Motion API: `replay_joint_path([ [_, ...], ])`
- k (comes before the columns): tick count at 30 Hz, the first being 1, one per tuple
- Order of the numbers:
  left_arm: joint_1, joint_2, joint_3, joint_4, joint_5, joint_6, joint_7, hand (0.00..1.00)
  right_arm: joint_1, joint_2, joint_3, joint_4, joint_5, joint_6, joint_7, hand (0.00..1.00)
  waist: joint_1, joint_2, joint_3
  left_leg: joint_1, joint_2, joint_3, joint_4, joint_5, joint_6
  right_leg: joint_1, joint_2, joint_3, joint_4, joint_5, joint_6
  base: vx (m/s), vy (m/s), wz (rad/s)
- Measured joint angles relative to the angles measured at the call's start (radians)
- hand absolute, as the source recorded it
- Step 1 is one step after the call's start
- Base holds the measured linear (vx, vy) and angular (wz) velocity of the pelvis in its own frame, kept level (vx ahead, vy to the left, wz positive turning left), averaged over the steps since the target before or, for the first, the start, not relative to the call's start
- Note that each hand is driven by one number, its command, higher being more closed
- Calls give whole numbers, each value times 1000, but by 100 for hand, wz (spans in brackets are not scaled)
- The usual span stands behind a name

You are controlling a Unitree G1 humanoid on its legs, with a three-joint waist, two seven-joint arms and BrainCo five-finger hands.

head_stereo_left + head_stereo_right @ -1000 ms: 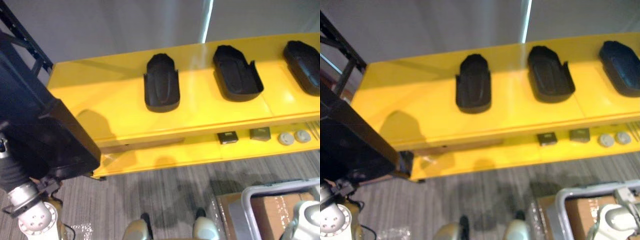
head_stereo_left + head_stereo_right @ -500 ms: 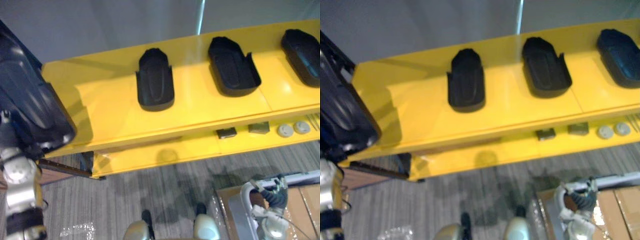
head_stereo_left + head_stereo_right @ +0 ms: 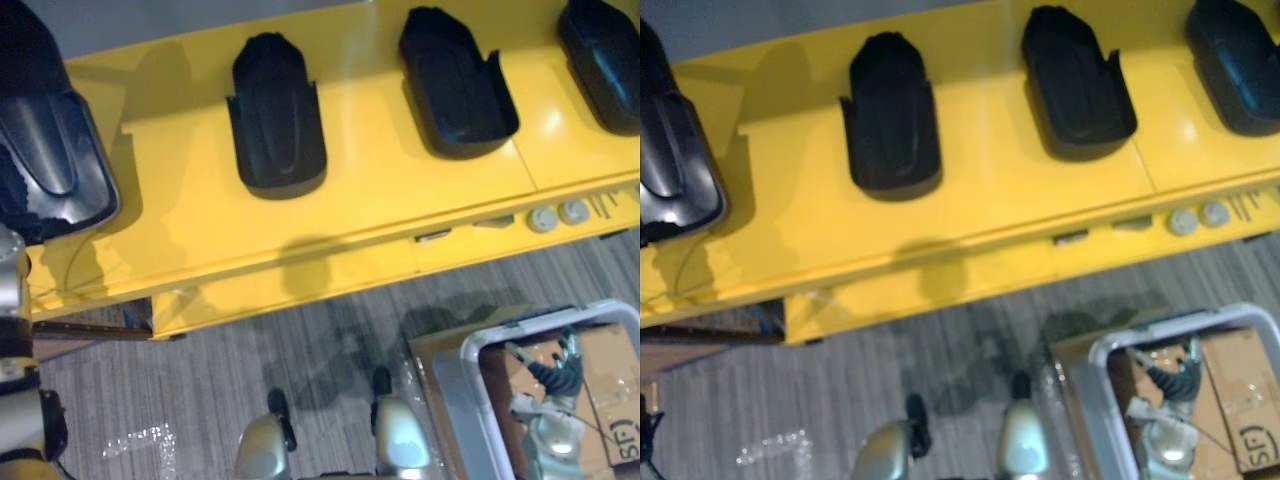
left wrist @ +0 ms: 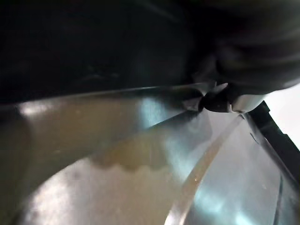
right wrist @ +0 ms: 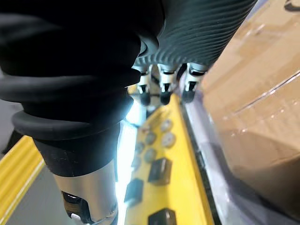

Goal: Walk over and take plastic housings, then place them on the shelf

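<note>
A large black plastic housing lies over the left end of the yellow shelf. My left hand is under it; in the left wrist view a fingertip presses on the housing's dark edge. Three more black housings sit in a row on the shelf: one left of centre, one right of centre, one at the far right. My right hand hangs low at the right with relaxed fingers, holding nothing.
Small grey and dark parts lie on the shelf's lower yellow level. A grey bin holding a cardboard box stands on the carpet at the lower right, under my right hand.
The camera has moved closer to the shelf. The left hand has carried its housing down and forward onto the shelf's left end. The right hand now hangs over the bin.
</note>
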Motion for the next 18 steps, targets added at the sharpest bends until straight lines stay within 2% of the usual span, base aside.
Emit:
replay_joint_path([
  [3, -15, 18, -16, 23, 36, 60, -79, 100, -5, 0, 13, 3, 0, 0, 0, 0, -9, -3, 19, -18, 15, -2, 36, -14, -1, -5, 3, 2, 6, 0, 0, -57, 7, -1],
  [8, -82, 65, -62, 58, 115, 98, -177, 100, -20, -9, 29, 5, 0, -1, -1, 0, -17, -4, 30, -54, 20, -9, 62, -18, 1, -31, 14, 2, 20, -1, -1, -74, -19, 2],
  [12, -107, 77, -79, 99, 155, 108, -217, 100, -21, -13, 29, 15, 0, -1, -2, 0, -17, 1, 33, -54, 27, -9, 67, -19, 1, -36, 21, 6, 31, -2, -3, -45, -24, -3],
  [18, -126, 109, -103, 136, 216, 109, -218, 100, -21, -32, 39, 40, 30, -1, -2, 0, -21, 7, 37, -60, 29, -8, 66, -19, 1, -45, 24, 7, 40, -4, -5, -21, -12, -1],
])
